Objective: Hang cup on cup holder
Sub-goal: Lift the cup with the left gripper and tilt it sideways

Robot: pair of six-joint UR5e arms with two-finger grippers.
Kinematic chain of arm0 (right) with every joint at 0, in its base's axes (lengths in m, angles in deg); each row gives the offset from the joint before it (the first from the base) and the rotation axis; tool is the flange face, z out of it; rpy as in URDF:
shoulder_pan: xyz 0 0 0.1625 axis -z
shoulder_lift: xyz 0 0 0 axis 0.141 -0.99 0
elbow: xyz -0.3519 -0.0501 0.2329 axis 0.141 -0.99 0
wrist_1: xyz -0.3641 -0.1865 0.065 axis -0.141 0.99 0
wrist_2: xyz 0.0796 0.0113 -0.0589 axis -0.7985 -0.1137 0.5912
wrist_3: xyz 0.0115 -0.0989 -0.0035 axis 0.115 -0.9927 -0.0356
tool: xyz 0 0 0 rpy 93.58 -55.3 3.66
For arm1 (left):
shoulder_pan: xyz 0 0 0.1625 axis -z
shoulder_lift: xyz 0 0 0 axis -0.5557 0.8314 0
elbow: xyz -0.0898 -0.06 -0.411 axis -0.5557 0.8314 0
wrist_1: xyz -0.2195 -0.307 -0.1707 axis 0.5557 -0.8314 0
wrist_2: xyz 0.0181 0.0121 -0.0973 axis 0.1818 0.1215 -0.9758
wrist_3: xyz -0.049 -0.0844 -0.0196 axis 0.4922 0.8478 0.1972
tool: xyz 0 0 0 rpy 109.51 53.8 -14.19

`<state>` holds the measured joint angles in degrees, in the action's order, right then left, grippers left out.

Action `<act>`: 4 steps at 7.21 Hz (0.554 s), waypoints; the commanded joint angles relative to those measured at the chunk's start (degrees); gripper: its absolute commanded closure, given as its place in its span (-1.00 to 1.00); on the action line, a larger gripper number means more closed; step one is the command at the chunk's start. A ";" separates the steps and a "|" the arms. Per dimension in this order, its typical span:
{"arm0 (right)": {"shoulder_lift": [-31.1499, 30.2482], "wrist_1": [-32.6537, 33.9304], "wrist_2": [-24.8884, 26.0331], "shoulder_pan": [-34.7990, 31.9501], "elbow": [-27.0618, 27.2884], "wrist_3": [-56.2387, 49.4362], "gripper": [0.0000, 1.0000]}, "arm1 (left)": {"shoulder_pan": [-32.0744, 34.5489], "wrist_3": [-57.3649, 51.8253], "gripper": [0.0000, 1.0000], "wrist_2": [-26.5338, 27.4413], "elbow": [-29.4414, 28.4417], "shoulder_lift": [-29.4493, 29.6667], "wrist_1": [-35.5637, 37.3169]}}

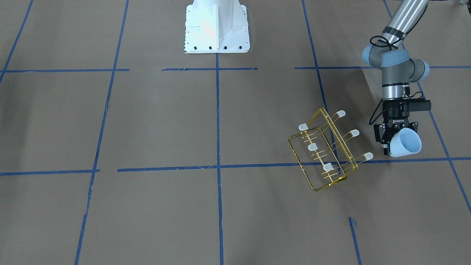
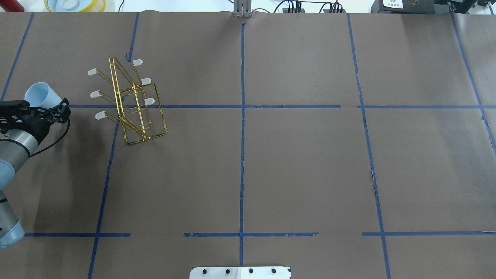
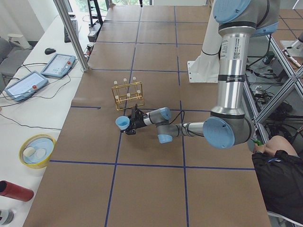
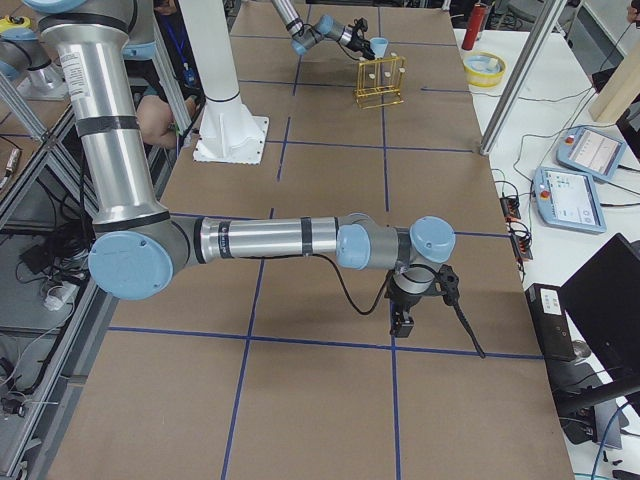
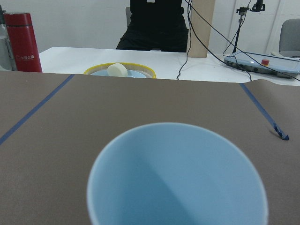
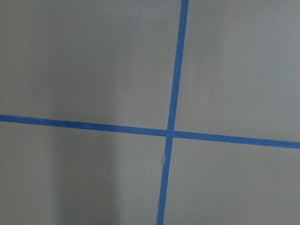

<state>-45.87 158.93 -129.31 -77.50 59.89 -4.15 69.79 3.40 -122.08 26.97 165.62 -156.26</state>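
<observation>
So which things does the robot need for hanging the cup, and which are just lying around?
For the job: the cup, the left gripper holding it, the cup holder.
Just lying about: yellow bowl, red bottle, control tablets on the side bench.

Left arm [image 1: 395, 70]: comes in low over the surface's left edge, on the half far from the base. Forearm slopes down to the wrist and the last joints lie close to level. Left gripper [image 1: 390, 142] points away from the base, toward the far edge, clear of the surface. Its fingers [image 1: 380, 138] are closed on the base of the cup [image 1: 404, 143], whose mouth faces outward; the fingers are out of frame in its own wrist view.

Right arm [image 4: 260, 240]: stretched out low and nearly level toward the right end. Wrist bent so the right gripper [image 4: 402, 322] hangs straight down, well above the surface. Finger spacing cannot be read.
</observation>
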 commanded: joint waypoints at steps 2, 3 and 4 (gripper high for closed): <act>0.00 0.00 0.00 -0.01 0.00 -0.02 -1.00 | -0.08 -13.45 0.63 -0.02 15.61 -9.20 2.15; 0.00 0.00 0.00 -0.01 0.00 0.06 -1.00 | 0.00 -15.87 0.64 -0.02 20.97 -11.14 7.82; 0.00 0.00 0.00 0.08 0.00 -0.02 -1.00 | -0.08 -16.06 0.77 -0.02 25.37 -12.64 11.62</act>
<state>-45.87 158.93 -129.31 -77.49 59.89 -4.13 69.74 -10.78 -122.12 46.49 155.18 -149.48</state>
